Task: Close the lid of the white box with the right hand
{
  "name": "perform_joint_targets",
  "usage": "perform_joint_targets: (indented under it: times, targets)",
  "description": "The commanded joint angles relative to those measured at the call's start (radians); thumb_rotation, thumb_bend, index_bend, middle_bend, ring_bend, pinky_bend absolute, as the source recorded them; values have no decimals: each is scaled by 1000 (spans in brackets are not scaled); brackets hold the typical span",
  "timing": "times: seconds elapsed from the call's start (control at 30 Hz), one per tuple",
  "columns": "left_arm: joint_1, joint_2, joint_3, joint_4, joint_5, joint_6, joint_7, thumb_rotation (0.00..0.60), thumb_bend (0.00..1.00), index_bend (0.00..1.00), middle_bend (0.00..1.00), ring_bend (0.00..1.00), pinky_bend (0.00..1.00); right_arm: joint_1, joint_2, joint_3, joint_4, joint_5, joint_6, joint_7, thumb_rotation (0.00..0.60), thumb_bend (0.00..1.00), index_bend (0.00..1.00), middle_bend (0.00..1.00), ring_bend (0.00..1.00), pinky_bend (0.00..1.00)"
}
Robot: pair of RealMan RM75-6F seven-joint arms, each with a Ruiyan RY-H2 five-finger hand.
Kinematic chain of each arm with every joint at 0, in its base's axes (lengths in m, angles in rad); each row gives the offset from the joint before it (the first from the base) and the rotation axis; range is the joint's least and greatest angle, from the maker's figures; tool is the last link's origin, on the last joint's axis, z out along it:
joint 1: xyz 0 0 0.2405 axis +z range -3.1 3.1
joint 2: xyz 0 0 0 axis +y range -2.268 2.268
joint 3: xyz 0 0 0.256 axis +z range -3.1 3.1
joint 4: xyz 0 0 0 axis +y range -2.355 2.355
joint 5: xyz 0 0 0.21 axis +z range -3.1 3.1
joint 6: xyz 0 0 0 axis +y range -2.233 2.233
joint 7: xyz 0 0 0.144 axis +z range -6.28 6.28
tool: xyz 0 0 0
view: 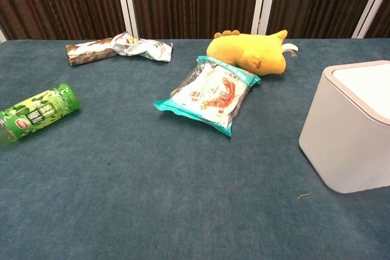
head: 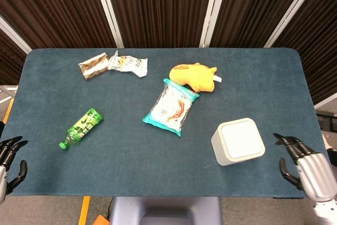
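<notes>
The right hand (head: 308, 167) hovers at the blue desk's (head: 158, 151) near right corner, dark fingers (head: 287, 142) spread apart and holding nothing. The rounded white plastic box (head: 238, 142), lid down, stands left of the fingertips, apart from them. The left hand (head: 8, 156) is likewise splayed and empty.

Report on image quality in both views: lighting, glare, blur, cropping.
Head view: even lighting, soft shadows, everything sharp except the right hand, which is blurred and cut by the frame edge. Chest view: white box cropped at right, its lid bright and nearly washed out; green bottle cut at left.
</notes>
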Motion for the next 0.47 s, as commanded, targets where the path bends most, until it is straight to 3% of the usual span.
perform_joint_targets:
  times: [0.03, 0.17, 0.47]
  targets:
    - [-4, -3, 2, -1, 3, -9, 11, 600, 548, 256, 218, 226, 369, -25, 0, 0, 33, 65, -30, -17, 600, 416, 156, 169, 56, 188]
    - [-7, -7, 4, -4, 5, -17, 29, 600, 548, 256, 217, 226, 368, -14, 8, 2, 30, 96, -84, -14, 600, 330, 82, 94, 0, 157]
    - [-12, -11, 2, -7, -2, -29, 44, 600, 548, 256, 218, 225, 369, -35, -15, 12, 42, 69, -54, -5, 600, 325, 46, 66, 0, 145]
